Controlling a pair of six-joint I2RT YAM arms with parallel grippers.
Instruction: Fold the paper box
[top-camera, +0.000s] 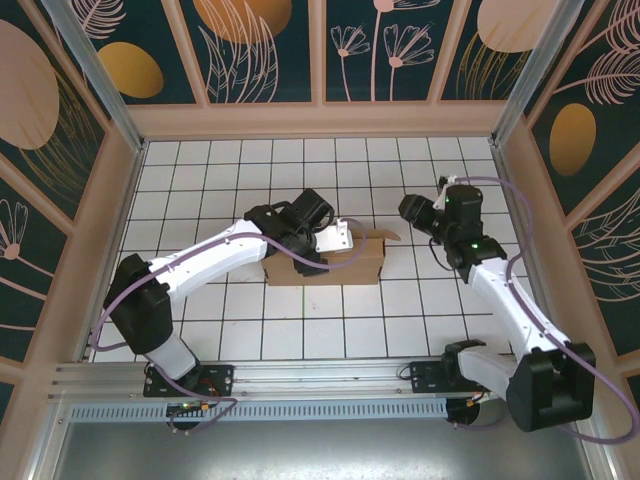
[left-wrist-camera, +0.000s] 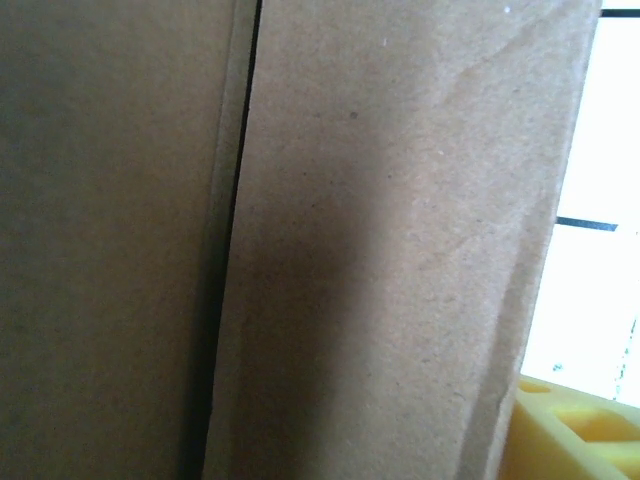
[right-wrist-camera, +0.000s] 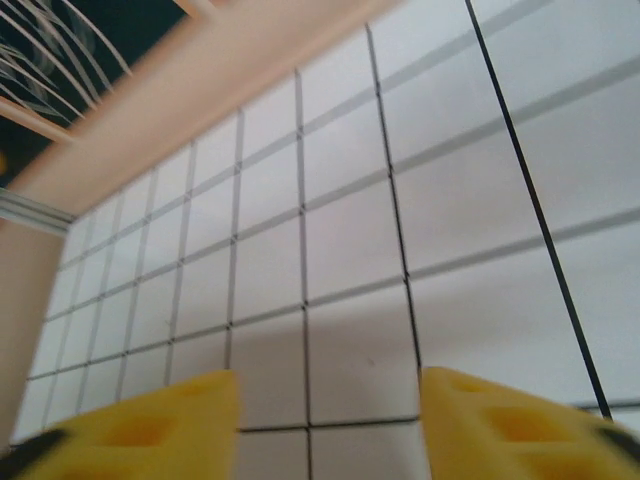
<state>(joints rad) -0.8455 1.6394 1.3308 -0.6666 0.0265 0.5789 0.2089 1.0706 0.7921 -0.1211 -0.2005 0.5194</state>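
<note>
Two arms work over one white-tiled tabletop (top-camera: 300, 320). One paper box (top-camera: 352, 266) of plain brown cardboard lies near the middle, slightly toward the near side. The left arm rises from its base at the near left, bends at the elbow and stretches its white forearm rightward. Its wrist tips down so the left gripper (top-camera: 325, 250) sits on the box's left part, touching the cardboard. From the left wrist camera the box (left-wrist-camera: 400, 250) is pressed close, two brown panels meeting along one dark seam. One yellow finger (left-wrist-camera: 575, 440) shows at the lower right, so I cannot tell how far that gripper is parted. The right arm folds back at the near right and reaches up the right side. The right gripper (top-camera: 412, 212) points left toward the box, near it but apart. In its wrist view the right gripper (right-wrist-camera: 330, 420) has both yellow fingers about half open, with bare tiles between them.
</note>
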